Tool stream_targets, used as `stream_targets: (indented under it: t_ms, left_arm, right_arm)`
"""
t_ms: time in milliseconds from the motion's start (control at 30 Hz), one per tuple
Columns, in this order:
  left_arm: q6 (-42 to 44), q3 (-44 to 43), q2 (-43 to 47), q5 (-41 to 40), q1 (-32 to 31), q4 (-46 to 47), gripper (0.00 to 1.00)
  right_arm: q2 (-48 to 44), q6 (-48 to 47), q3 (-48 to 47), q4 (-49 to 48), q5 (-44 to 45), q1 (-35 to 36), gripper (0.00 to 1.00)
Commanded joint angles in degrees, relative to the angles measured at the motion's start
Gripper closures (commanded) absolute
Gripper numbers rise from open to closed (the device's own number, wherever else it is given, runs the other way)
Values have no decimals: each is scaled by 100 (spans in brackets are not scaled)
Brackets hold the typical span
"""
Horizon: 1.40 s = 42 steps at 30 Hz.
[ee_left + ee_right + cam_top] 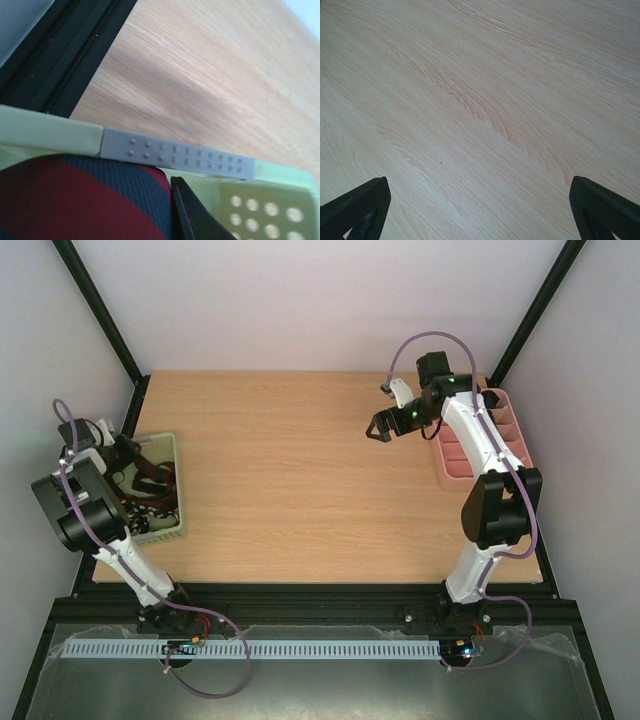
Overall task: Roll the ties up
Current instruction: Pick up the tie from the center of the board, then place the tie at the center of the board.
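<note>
Overhead view of a wooden table with two robot arms. At the left edge sits a green basket holding the ties in a tangled heap. The left gripper reaches down into the basket, likely to pull one tie out so it can be rolled on the open wood. Its wrist camera shows a red tie with navy stripes just under the basket rim, right beside one black finger. The other finger is out of view, so it cannot be told whether the fingers are apart or clamped on the tie. The right gripper hovers above bare table near a pink tray, fingers wide apart with nothing between them. It is probably placed there to help spread and roll a tie once one reaches the table.
</note>
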State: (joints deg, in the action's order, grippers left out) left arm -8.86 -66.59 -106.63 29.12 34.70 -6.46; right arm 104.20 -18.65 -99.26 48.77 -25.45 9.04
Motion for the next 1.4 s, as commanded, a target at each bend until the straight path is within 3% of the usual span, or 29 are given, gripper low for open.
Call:
stream_targets:
  t_ms: [0, 300, 533, 700, 867, 1233, 1367]
  left_arm:
    - [261, -74, 692, 355, 11, -35, 97]
    - [347, -113, 2559, 534, -235, -235, 98]
    - [514, -897, 3113, 131, -1444, -186, 98]
    - [509, -1673, 3084, 26, -2385, -55, 98]
    - [116, -2360, 2731, 701, -3280, -86, 98]
    - [-1196, -3129, 1951, 1463, -6149, 908, 98]
    - [-2189, -3417, 1592, 1746, -6270, 1593, 98]
  right_arm:
    - [-46, 43, -31, 170, 18, 36, 1]
    - [-118, 103, 12, 135, -26, 37, 1]
    - [-141, 157, 30, 86, -88, 36, 1]
    - [-183, 194, 31, 37, -74, 32, 2]
    - [-206, 228, 47, 2, -60, 37, 2]
    - [-272, 420, 223, -187, 442, 27, 1]
    - [-297, 441, 228, -193, 572, 20, 1]
